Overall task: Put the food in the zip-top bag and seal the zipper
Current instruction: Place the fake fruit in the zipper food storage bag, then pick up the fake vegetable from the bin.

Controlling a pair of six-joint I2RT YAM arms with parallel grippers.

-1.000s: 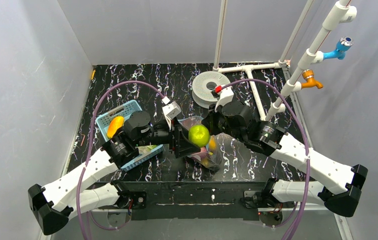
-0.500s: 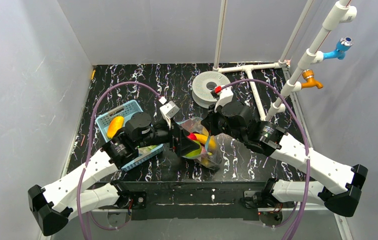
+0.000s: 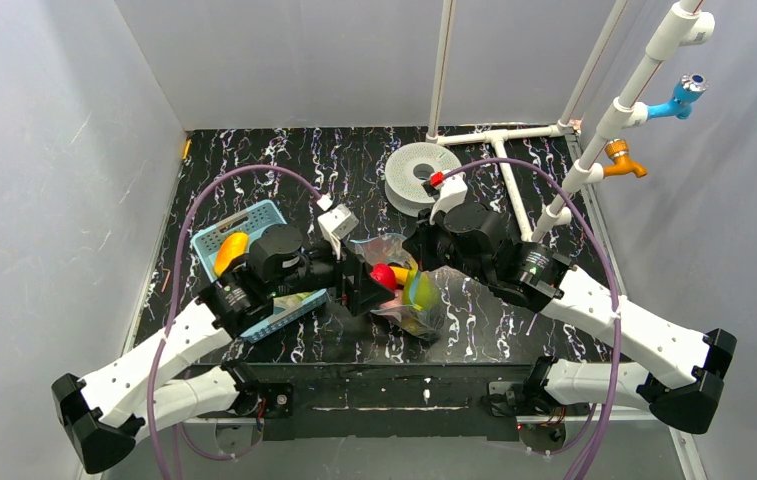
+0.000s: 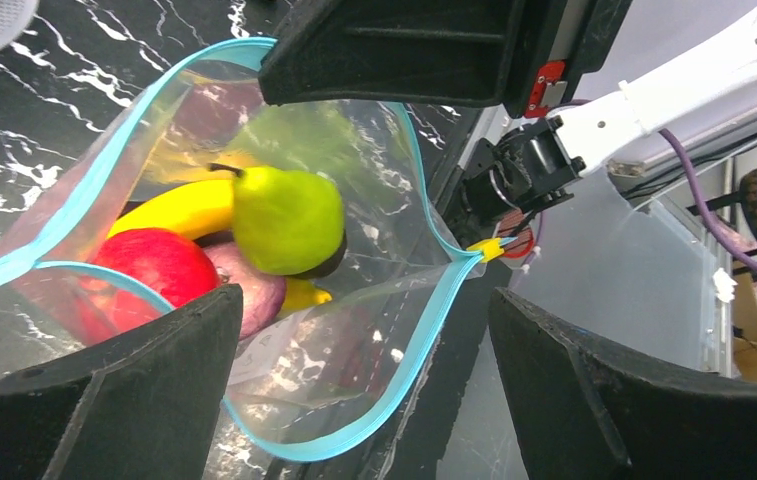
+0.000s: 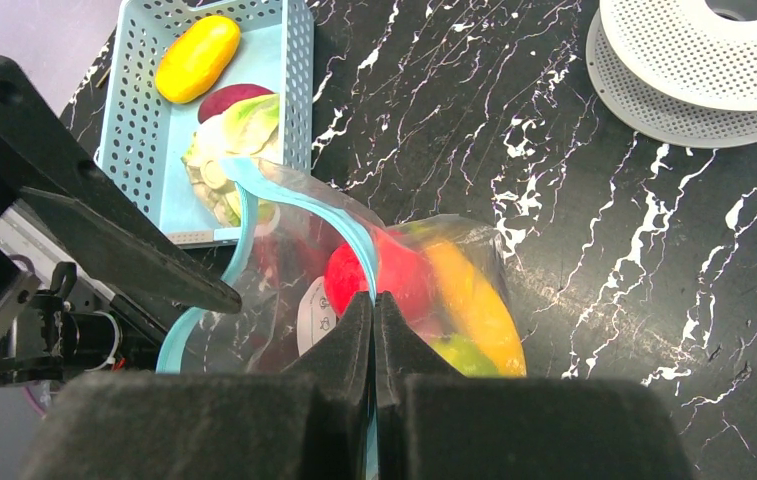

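**Item 1.** Zip-top bag [image 3: 406, 292]: clear, lying on the black marbled desk [image 3: 284, 160] between the 2 arms, with its mouth gaping toward the left arm.

**Zipper** [image 4: 424, 335]: light-blue strip, unsealed, its 2 sides well apart.

**Contents of bag:**
- 1 green piece [image 4: 289, 220], uppermost at the mouth
- 1 yellow banana [image 4: 179, 208], beside the green piece
- 1 red round fruit [image 4: 154, 265], touching the banana
- 1 purple eggplant [image 4: 254, 298], beneath the green piece

**Left pincer** [image 4: 364, 300]: jaws spread wide, holding nothing, just before the bag's mouth.

**Right pincer** [image 5: 374, 320]: jaws pressed together on the bag's rim, on the side of the mouth away from the left pincer.

**Blue lattice basket** [image 5: 124, 130]: beside the bag on the left arm's side.
- 1 orange-yellow fruit [image 5: 197, 58]
- 1 pale-green cabbage [image 5: 239, 145]
- 1 dark-red piece [image 5: 237, 100]

**White perforated disc** [image 3: 419, 175]: on the desk beyond the bag, apart from it.
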